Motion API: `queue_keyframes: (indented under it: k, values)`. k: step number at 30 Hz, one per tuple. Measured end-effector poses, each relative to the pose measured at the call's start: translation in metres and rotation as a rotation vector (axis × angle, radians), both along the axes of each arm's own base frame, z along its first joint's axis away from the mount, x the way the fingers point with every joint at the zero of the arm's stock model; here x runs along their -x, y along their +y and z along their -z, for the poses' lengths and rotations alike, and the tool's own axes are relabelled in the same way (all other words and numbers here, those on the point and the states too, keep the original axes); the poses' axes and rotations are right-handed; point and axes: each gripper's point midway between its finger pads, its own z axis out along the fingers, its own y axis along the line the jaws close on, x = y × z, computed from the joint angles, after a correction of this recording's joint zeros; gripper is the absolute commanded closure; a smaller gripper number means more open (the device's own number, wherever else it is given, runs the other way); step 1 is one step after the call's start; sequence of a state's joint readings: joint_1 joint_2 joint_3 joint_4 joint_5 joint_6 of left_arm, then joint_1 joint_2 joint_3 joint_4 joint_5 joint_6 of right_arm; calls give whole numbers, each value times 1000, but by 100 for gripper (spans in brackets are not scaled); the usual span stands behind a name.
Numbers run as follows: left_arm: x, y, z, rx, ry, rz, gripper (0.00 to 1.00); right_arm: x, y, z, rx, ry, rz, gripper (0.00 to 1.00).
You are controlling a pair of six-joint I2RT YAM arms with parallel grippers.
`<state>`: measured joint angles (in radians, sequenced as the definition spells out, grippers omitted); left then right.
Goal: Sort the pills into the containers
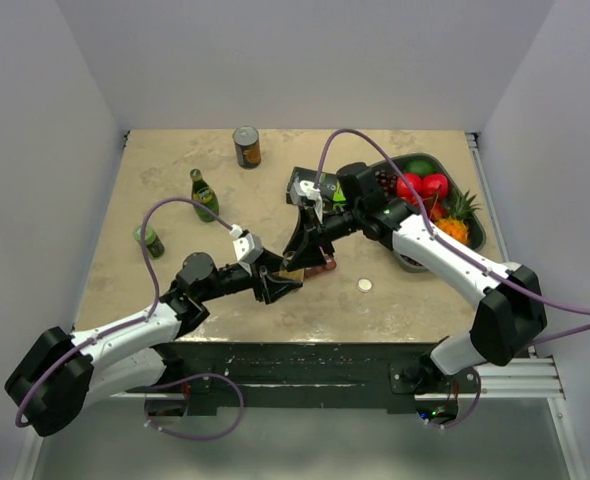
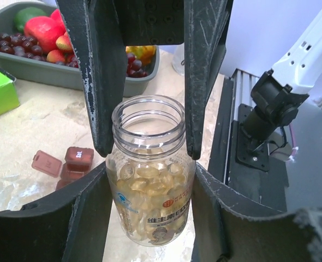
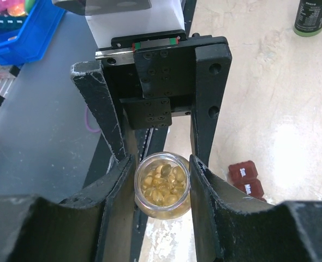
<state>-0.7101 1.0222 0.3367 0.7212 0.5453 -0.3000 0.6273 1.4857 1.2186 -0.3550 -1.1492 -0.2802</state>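
A clear pill bottle (image 1: 293,272), open with no cap, holds yellow softgel pills (image 3: 164,183). My left gripper (image 1: 280,283) is shut on its body; in the left wrist view my fingers (image 2: 98,207) press both sides of the bottle (image 2: 150,207). My right gripper (image 1: 303,258) comes from above and is shut round the bottle's neck (image 3: 162,188). Its fingers (image 2: 103,109) flank the rim in the left wrist view. The dark red containers strip (image 1: 322,263) lies on the table just beside the bottle, one lid open, marked "Sun." and "Mon." (image 3: 247,177).
A grey fruit tray (image 1: 475,225) stands at the back right, a black-and-green box (image 1: 310,187) next to it. A can (image 1: 247,146), a green bottle (image 1: 204,195) and a small green can (image 1: 150,241) stand at the left. A white disc (image 1: 364,285) lies near the front.
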Motion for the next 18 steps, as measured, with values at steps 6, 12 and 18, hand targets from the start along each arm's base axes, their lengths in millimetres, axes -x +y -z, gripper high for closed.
queue_keyframes:
  k: [6,12,18]
  values:
    - [1,1,-7,49,1,-5,32,-4,-1,-7,-22,30,11,99]
    - [2,0,-10,65,15,-6,6,-8,-2,-10,-37,47,22,100]
    - [1,1,-10,97,39,-19,4,-12,-3,-14,-53,67,39,100]
